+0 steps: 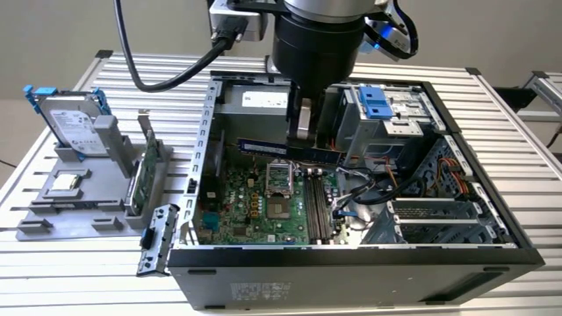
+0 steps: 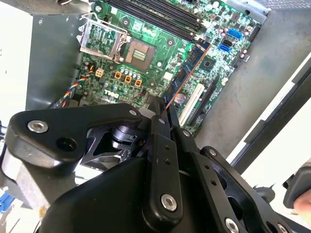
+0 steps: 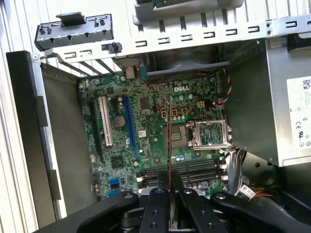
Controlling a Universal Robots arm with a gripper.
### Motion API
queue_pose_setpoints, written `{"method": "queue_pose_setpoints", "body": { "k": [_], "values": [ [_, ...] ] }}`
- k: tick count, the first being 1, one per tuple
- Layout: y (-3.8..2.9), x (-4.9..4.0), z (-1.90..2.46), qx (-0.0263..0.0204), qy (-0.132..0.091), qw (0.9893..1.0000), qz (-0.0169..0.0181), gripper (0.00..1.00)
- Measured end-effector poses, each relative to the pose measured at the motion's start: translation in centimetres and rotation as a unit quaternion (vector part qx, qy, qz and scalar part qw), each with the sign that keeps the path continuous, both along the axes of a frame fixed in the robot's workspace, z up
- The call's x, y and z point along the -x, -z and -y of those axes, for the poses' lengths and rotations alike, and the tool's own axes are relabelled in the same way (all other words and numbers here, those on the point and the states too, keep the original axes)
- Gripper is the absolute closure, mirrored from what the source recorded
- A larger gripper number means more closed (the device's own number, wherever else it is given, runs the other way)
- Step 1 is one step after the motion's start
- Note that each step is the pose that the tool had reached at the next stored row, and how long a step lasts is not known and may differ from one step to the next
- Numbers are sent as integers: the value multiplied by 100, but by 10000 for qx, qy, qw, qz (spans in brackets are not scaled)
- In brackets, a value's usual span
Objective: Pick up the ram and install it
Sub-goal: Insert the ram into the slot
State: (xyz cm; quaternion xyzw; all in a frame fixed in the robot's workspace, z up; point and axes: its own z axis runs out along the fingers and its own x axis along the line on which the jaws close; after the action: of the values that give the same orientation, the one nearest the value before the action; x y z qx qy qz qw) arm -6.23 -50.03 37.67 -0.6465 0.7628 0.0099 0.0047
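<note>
I have the pincer point(image 1: 303, 138) clamped on the ram point(image 1: 260, 147) over the motherboard point(image 1: 250, 204), its long axis running from the exterior view's left to right, crosswise to the near-to-far memory slots point(image 1: 318, 207) below.

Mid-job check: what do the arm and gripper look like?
The arm is a thick black cylinder below a silver-grey collar, with a black cable looping off it. The gripper is matte black: slim jointed fingers and linkages studded with silver screws.
</note>
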Motion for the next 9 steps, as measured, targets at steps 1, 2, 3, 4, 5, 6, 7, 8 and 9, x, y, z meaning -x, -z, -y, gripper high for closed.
{"method": "queue_pose_setpoints", "body": {
  "k": [1, 2, 3, 4, 5, 6, 7, 8, 9],
  "values": [
    [1, 0, 0, 0, 0, 10000, 1, 100],
    [3, -3, 0, 0, 0, 10000, 1, 100],
    [5, -8, 0, 0, -1, 10000, 1, 100],
    [8, -14, 0, 0, -1, 10000, 1, 100],
    [11, -23, -1, 0, -1, 10000, 2, 100],
    [13, -34, -1, 0, -1, 10000, 1, 100],
    [15, -46, -2, 0, -2, 10000, 1, 100],
    [17, -59, -4, 1, -2, 10000, 1, 100],
    [19, -71, -5, 1, -3, 10000, 1, 100]
  ]
}}
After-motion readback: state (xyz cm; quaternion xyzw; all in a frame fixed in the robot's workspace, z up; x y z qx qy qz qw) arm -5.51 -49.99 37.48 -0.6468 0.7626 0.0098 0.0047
